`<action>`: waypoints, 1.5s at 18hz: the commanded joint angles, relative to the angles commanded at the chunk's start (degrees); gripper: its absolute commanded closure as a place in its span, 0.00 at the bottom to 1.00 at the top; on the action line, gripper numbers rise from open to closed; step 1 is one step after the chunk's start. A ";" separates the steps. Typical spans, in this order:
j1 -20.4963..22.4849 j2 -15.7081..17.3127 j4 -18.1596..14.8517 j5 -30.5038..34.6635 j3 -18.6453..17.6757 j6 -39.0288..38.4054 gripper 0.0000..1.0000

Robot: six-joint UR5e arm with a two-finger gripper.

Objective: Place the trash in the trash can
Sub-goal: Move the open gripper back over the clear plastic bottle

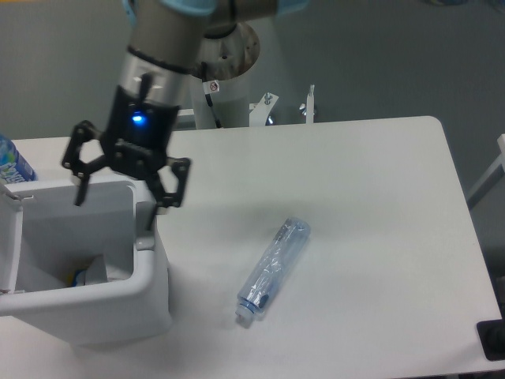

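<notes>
The grey metal cylindrical arm (162, 39) is carrying pale blue plastic caps at its joints. A black band is ringing its wrist, and a small blue light (140, 120) is glowing there. The black two-finger pincer (125, 188) is showing thin jointed linkages. A white column base (225, 93) is wearing a small red-and-white sticker.
</notes>
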 joint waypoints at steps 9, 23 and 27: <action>3.78 -7.11 0.09 10.47 3.07 3.85 0.00; 3.00 -18.80 -0.88 22.69 1.23 21.62 0.00; 1.06 -22.32 0.00 21.38 0.79 21.44 0.00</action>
